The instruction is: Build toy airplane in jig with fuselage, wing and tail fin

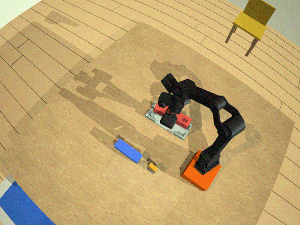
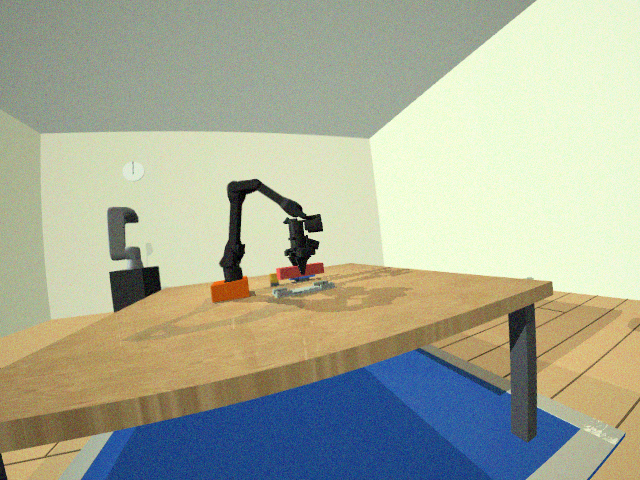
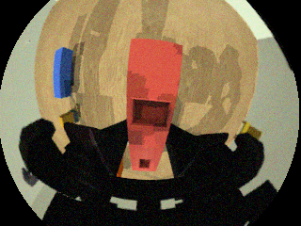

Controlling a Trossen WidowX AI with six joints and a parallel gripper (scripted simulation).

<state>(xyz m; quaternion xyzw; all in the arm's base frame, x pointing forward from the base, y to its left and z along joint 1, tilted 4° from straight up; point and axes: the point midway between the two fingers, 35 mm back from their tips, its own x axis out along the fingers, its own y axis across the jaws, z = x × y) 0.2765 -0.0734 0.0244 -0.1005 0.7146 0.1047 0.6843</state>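
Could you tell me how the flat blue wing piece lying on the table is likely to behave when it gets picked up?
The flat blue rectangular wing slab looks rigid, so it probably won't flop. Its square edges suggest it won't roll. Lying low on the wooden table, it may prove awkward to grasp.

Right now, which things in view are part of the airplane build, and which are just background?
Part of the job:
- red fuselage, held in the gripper over the cradle
- grey jig
- blue wing, on the table
- small yellow tail fin, on the table

Just around:
- yellow chair
- grey robot arm by the wall
- wall clock
- blue floor mat
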